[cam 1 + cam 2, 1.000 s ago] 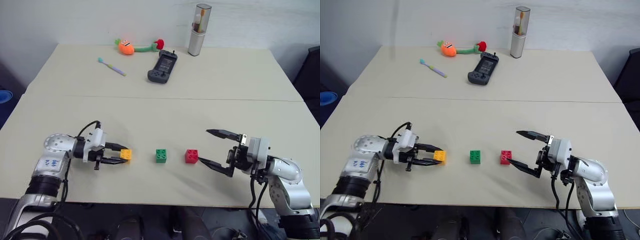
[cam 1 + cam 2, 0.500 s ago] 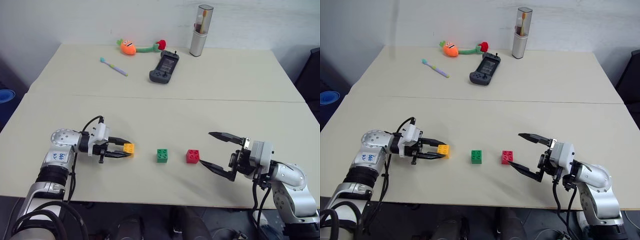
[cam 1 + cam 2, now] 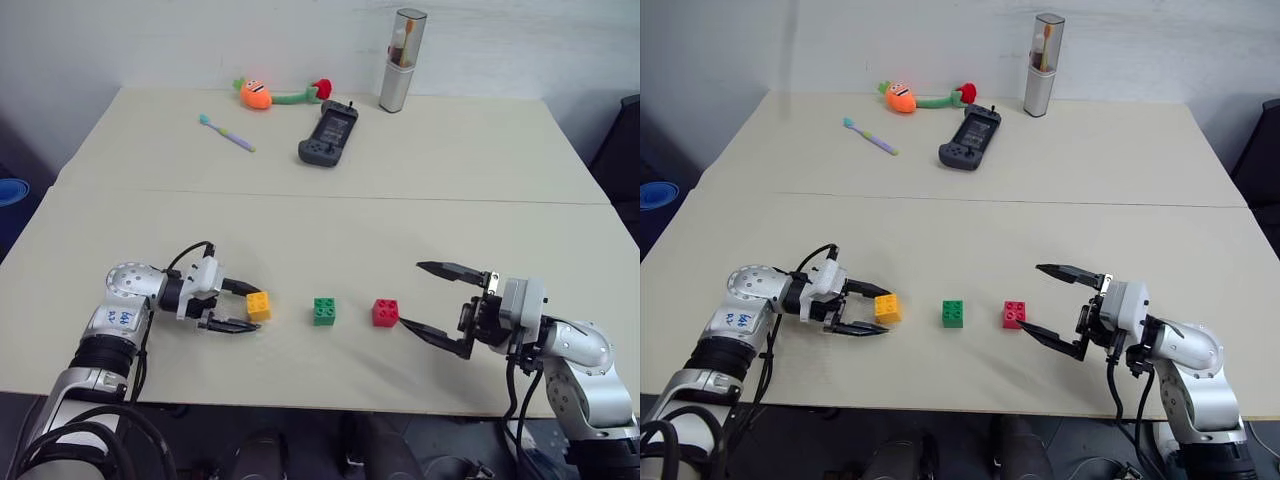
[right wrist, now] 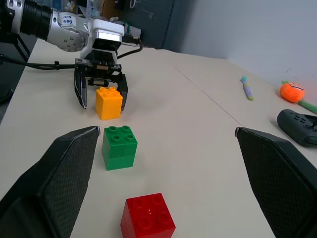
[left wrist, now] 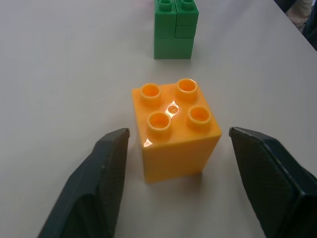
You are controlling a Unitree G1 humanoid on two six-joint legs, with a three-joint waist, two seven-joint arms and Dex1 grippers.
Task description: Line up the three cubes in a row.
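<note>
Sitting near the front edge of the bench (image 3: 420,200), the green cube (image 3: 323,311) marks the middle of a straight row and serves as the landmark for everything else. To its left, a short gap away, stands the yellow-orange cube (image 3: 258,305), studs up and flat on the bench; to the green cube's right, at a similar gap, stands the red cube (image 3: 384,313), also studs up. Left of the green cube, the left gripper (image 3: 241,308) lies low over the bench with its jaws spread to either side of the yellow-orange cube; in the left wrist view a clear gap shows between each finger (image 5: 96,186) and the block's sides, so the jaws are open and grip nothing. Right of the green cube, beyond the red cube, the right gripper (image 3: 415,296) points toward the row with its jaws wide open and empty, the lower fingertip just beside the red cube. Far behind the green cube, toward the back of the bench, lie a dark game controller (image 3: 326,133), a toothbrush (image 3: 225,132), a carrot plush toy (image 3: 270,94) and an upright silver case (image 3: 400,60), all well apart from the row.
</note>
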